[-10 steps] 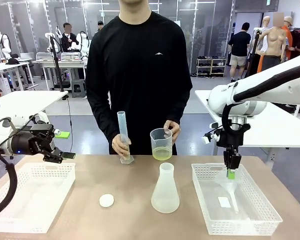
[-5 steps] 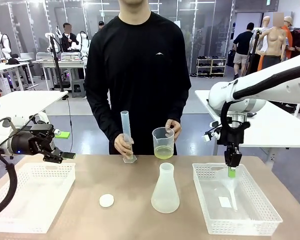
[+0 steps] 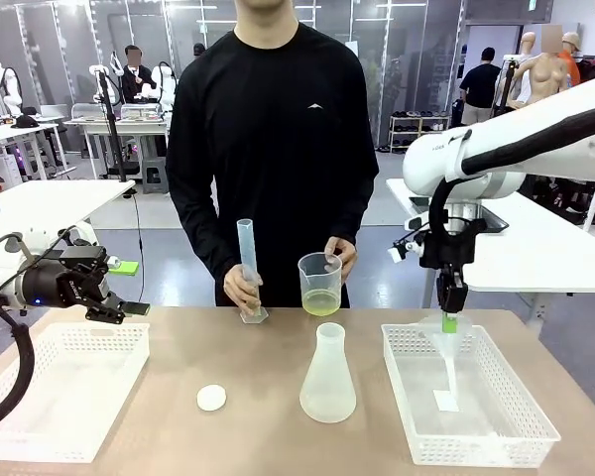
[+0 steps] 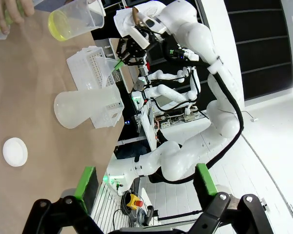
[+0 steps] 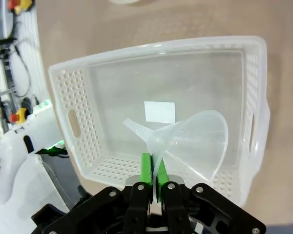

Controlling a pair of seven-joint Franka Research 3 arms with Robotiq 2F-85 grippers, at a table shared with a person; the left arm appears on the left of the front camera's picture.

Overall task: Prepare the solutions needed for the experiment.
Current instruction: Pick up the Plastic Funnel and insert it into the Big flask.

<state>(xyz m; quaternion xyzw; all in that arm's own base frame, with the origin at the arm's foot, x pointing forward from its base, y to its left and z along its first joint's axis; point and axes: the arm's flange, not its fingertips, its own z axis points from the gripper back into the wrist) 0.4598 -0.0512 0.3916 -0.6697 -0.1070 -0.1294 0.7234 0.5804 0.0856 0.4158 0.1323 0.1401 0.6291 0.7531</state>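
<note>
Fingers (image 5: 145,171) of your right gripper (image 3: 449,322) clenched on funnel (image 3: 446,345) rim; arm's come up, funnel now clear of right basket (image 3: 535,421) floor. Left gripper (image 3: 129,288) spread, empty, table's left edge. Solutions (image 3: 321,305) in beaker (image 3: 320,278), person's hand, far edge. Guessing flask (image 3: 328,382) next.

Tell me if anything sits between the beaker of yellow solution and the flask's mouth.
Nothing visible does. The person's hand holds the beaker of solution just beyond the flask, whose mouth is open. The funnel hangs in the shut right gripper above the right basket.
</note>
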